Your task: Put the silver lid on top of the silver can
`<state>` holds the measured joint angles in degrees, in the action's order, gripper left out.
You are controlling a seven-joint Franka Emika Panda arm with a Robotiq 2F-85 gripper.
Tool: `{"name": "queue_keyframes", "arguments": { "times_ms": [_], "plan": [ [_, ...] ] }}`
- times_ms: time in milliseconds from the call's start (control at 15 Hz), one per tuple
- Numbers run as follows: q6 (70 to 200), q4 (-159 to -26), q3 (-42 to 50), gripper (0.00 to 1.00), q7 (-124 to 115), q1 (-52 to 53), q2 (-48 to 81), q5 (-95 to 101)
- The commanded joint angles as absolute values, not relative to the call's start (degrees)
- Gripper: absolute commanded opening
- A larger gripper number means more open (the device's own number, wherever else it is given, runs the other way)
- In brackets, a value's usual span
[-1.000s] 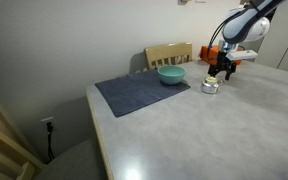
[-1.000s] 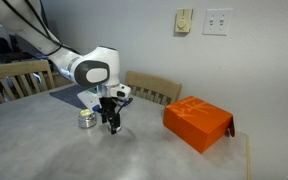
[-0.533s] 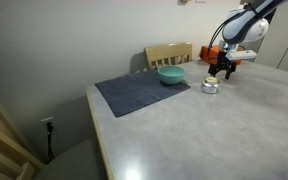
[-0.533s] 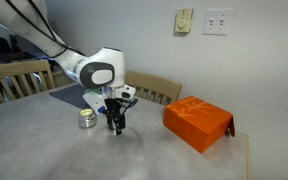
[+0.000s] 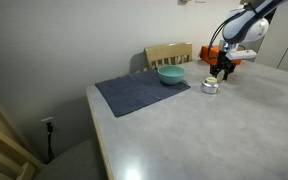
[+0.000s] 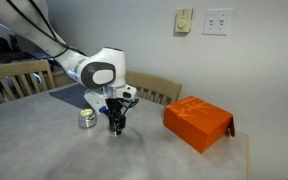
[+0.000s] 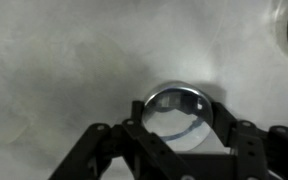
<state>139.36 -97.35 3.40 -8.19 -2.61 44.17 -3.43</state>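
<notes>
Fingers [image 6: 116,123] low on the grey counter [image 5: 184,130], closed in on the rim of the flat silver lid [image 7: 179,116], silver can [image 6: 86,119] standing just beside, orange box [image 6: 197,123] well apart.

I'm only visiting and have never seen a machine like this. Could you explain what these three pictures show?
It is one robot arm ending in a two-fingered gripper. Two pictures come from cameras standing in the room. The third looks down from the arm's wrist. On the table are a dark mat, a teal bowl, a small silver can and an orange box. In the wrist view the fingers sit on either side of the silver lid; whether they squeeze it cannot be told.
</notes>
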Motion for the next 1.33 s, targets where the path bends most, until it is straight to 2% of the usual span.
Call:
{"name": "queue_keyframes", "arguments": {
  "times_ms": [0,733,1267],
  "plan": [
    [138.0,-96.8,2.6,0.44,-6.1,-3.8,44.0,-4.1],
    [134.4,-107.2,6.6,0.44,-14.4,7.1,29.6,7.9],
    [125.5,-106.1,1.6,0.44,-9.5,7.3,26.6,8.5]
  ]
}}
